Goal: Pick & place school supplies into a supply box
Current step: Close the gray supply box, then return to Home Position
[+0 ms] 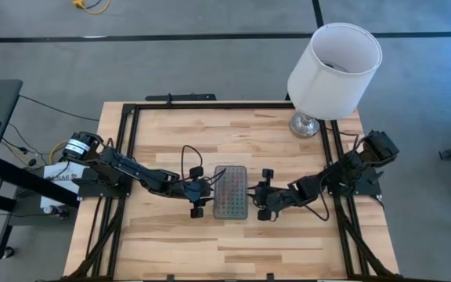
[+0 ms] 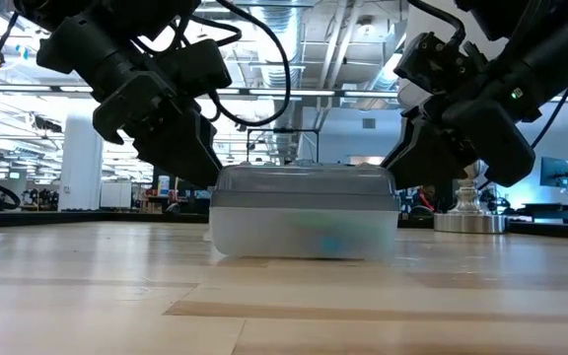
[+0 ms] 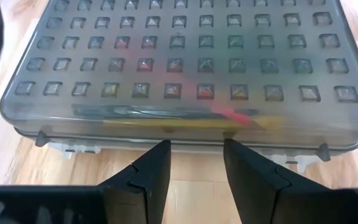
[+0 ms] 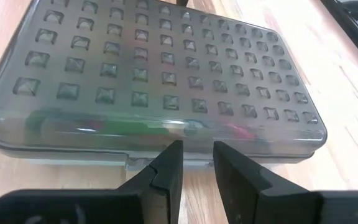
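The supply box [image 1: 230, 192] lies shut in the middle of the table, flat on its clear base [image 2: 304, 232], grey dotted lid up. The school supplies show dimly through the lid as red and yellow streaks [image 3: 229, 115] and green and pink ones [image 4: 135, 127]. My left gripper [image 3: 194, 146] stands open at the box's left long side [image 1: 202, 190], slanting down, its fingertips at the rim with the white hinges [image 3: 73, 149]. My right gripper [image 4: 196, 149] stands open at the right long side [image 1: 261, 194], fingertips at the rim beside a small tab [image 4: 135, 163]. My left gripper has its fingertips [image 3: 160, 152] right at the lower rim of the box's left long side; whether they touch it I cannot tell. My right gripper has its fingertips [image 4: 173, 155] right at the rim of the right long side; touching or just short of it, I cannot tell.
A lamp with a white shade [image 1: 335, 70] stands on its metal foot [image 1: 306, 124] at the table's far right corner. A black frame rail [image 1: 210, 106] runs along the far edge and down both sides. Bare wood [image 1: 225, 243] lies between the box and the near edge.
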Available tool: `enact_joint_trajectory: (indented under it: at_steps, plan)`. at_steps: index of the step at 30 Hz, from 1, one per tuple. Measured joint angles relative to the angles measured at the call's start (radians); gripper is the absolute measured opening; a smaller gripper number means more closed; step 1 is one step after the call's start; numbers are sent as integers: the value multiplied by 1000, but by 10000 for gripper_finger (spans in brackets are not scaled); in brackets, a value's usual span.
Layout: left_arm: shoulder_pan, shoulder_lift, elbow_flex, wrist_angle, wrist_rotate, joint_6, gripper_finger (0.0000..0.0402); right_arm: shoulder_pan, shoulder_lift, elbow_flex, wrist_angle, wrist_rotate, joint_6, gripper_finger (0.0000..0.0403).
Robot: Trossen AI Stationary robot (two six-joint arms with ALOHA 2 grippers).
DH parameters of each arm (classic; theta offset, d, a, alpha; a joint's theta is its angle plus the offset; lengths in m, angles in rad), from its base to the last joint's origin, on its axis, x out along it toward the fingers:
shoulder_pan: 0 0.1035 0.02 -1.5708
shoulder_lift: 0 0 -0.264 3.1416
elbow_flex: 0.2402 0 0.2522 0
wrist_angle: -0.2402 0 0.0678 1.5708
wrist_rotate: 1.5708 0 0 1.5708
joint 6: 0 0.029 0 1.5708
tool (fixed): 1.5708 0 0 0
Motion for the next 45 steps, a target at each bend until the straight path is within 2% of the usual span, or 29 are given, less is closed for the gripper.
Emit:
enact_joint_trajectory:
  at_steps: [20,34,38,41,45]
  plan:
    - [0,0,0,-4,-1,5,146,-7,0,0,-12,-1,10,85]
    - [0,-1,0,-60,-18,4,146,-5,0,0,-60,-3,20,85]
    - [0,-22,0,-121,-57,-7,146,5,-3,0,-90,3,20,85]
    - [-3,-57,0,-191,-115,-24,146,24,-32,-1,-149,48,34,85]
    - [-19,-139,0,-289,-203,2,146,77,-122,-2,-280,193,75,85]
